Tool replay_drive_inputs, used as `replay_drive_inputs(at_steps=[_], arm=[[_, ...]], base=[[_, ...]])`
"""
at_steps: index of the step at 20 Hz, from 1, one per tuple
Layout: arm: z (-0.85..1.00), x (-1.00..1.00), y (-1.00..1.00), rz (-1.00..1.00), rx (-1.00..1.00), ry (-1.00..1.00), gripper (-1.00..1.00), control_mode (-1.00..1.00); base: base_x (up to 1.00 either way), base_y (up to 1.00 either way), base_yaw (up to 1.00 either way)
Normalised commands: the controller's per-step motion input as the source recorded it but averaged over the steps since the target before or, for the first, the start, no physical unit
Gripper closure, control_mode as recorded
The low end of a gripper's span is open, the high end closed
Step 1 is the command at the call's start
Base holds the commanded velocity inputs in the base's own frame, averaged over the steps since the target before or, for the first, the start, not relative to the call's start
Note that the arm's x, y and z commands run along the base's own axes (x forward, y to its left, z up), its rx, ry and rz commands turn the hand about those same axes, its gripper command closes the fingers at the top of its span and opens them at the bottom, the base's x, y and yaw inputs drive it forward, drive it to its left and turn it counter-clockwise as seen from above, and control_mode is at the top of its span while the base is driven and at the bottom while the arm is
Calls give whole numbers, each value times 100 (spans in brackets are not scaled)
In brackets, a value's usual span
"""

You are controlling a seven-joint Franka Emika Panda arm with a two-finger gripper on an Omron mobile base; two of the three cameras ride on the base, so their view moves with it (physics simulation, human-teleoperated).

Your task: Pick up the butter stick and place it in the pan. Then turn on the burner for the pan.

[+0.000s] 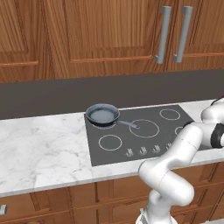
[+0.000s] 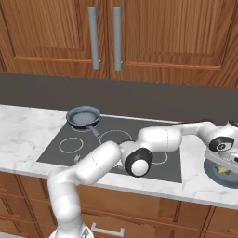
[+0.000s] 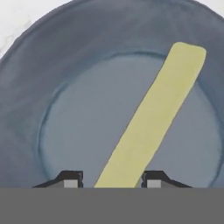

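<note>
1. The marble counter (image 1: 39, 153) is running across the lower half of the left base view, and the dark cooktop (image 1: 131, 142) is sitting in it right of centre.
2. The white arm (image 2: 93, 169) is reaching from the lower left of the right base view to the far right edge, past the cooktop.
3. There it is hanging over a dark grey dish (image 3: 26, 109) on the counter, which is showing at the lower right of the right base view (image 2: 211, 175).
4. The pan (image 1: 103, 114) is waiting in the middle of the left base view, on the cooktop's upper left ring, well apart from the dish. Nothing is lying in it.
5. The burner (image 1: 105, 126) is peeking out as a white arc under the pan's near rim. I cannot tell whether it is glowing.
6. The butter stick (image 3: 148, 118) is lying flat in the dish, slanting from bottom centre to upper right of the hand view.
7. The gripper (image 3: 109, 180) is straddling the stick's near end. The right tip is looking almost against it and the left is showing a sliver of gap, so the jaws are apart and not clamped.
8. My call: this is the pick-up step, just at the grasp. The next move is calling for a squeeze, a straight lift and a long carry left to the pan. The knob is coming last
</note>
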Motion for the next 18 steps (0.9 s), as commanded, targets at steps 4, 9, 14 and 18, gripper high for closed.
replay_drive_inputs(at_steps=[4,9,14,18], arm=[[1,-8,0,6,0,0,100,-100],[16,-29,2,8,0,-2,100,-100],[17,-29,15,7,0,0,100,-100],[4,-22,37,7,0,0,100,-100]], base=[[0,0,0],[0,0,0],[0,0,0],[0,0,0]])
